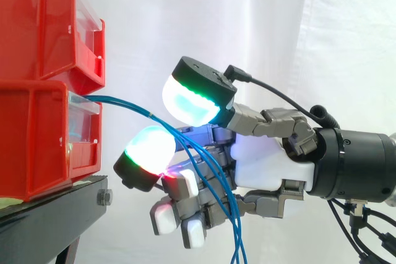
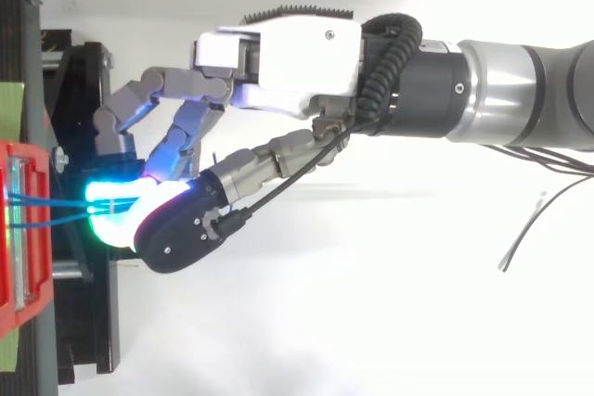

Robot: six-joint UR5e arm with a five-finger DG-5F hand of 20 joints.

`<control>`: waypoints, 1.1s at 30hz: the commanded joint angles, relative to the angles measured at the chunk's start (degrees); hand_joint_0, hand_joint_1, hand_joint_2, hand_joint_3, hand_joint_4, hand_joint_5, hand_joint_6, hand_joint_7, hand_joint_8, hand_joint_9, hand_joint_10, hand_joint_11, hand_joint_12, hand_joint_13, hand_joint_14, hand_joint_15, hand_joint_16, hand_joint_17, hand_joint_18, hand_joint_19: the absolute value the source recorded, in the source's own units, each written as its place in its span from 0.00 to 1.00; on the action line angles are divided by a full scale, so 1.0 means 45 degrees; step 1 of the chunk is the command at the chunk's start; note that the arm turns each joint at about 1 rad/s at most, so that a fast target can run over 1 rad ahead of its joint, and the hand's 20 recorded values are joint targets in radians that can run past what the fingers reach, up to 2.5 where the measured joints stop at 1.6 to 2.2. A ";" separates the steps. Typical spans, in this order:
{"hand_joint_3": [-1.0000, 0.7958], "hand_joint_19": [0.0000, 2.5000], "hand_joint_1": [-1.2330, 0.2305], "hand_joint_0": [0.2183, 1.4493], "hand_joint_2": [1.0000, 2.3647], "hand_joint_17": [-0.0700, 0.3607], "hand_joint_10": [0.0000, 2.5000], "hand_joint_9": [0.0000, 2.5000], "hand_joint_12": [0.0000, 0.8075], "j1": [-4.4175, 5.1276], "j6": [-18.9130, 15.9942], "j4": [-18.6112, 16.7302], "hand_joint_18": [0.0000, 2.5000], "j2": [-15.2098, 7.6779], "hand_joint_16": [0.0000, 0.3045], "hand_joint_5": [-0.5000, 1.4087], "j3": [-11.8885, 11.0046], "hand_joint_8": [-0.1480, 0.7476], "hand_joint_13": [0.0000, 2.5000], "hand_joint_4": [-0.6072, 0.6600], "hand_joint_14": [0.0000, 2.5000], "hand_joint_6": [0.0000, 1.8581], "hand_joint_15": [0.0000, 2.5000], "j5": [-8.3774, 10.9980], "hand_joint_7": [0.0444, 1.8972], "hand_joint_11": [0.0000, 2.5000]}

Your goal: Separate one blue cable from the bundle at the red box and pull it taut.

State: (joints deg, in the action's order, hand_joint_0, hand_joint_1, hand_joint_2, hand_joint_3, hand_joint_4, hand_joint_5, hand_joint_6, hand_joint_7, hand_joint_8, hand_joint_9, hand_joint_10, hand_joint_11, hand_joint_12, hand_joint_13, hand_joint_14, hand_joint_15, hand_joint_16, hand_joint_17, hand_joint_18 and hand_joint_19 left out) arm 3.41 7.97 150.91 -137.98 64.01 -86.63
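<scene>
Hand (image 1: 266, 162): comes in level from the right with a white palm and its fingers curled toward the lower bin (image 1: 34, 140). Two large pads (image 1: 189, 100), glowing green, cyan and white, close from above and below on the cables (image 1: 133, 106) and pinch them just in front of that bin.
Small fingertips (image 1: 164, 219): white, one with a red glow, bent under the palm; the cables run down across them.
Stand (image 1: 55, 214): black, with a bolt (image 1: 104, 198) at its front edge, and it carries both bins.
Bins: red and stacked. The lower bin has a clear front panel, and the upper bin (image 1: 37, 23) juts out above it.
Curtain (image 1: 247, 17): white, in soft folds, behind everything.
From above: the hand (image 2: 297, 62) reaches left over the stand (image 2: 93, 303), and its pads (image 2: 116, 206) glow cyan just right of the lower bin (image 2: 14, 229).
Cut off: the bins by the left edge, the cables by the bottom edge.
Hard to tell: how many cables the pads hold, whether one is parted from the rest, and where they start inside the bin.
Cables: thin and blue. They leave the lower bin near the top of its front and arc right and slightly down as one close bundle. At the hand they fan into several strands that hang in a slack curve. From above, two strands (image 2: 46, 203) run almost straight from bin to pads.
</scene>
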 commanded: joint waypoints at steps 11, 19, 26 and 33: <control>0.30 0.30 0.46 0.28 0.00 0.46 0.01 0.41 0.49 -0.0134 -0.0072 0.0292 0.35 0.0018 0.19 0.15 0.0053 0.52 0.37 0.64 0.01 0.46 0.23 0.0053 0.49 0.44; 0.33 0.30 0.43 0.30 0.01 0.46 0.01 0.42 0.47 -0.0056 -0.0189 0.0390 0.35 0.0018 0.19 0.15 -0.0084 0.52 0.38 0.64 0.01 0.46 0.24 0.0053 0.49 0.46; 0.36 0.31 0.37 0.32 0.01 0.45 0.01 0.42 0.47 -0.0056 -0.0189 0.0448 0.36 0.0018 0.18 0.15 -0.0162 0.51 0.39 0.64 0.01 0.46 0.24 0.0053 0.49 0.47; 0.38 0.31 0.35 0.32 0.01 0.45 0.01 0.42 0.47 -0.0017 -0.0228 0.0585 0.36 0.0018 0.18 0.15 -0.0221 0.51 0.39 0.64 0.01 0.46 0.24 0.0053 0.49 0.46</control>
State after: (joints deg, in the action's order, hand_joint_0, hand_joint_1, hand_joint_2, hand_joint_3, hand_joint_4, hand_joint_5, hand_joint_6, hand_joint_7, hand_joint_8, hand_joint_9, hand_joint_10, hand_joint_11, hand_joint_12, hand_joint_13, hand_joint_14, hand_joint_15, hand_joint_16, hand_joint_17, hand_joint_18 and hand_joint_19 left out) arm 3.17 7.00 153.36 -137.91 63.18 -86.41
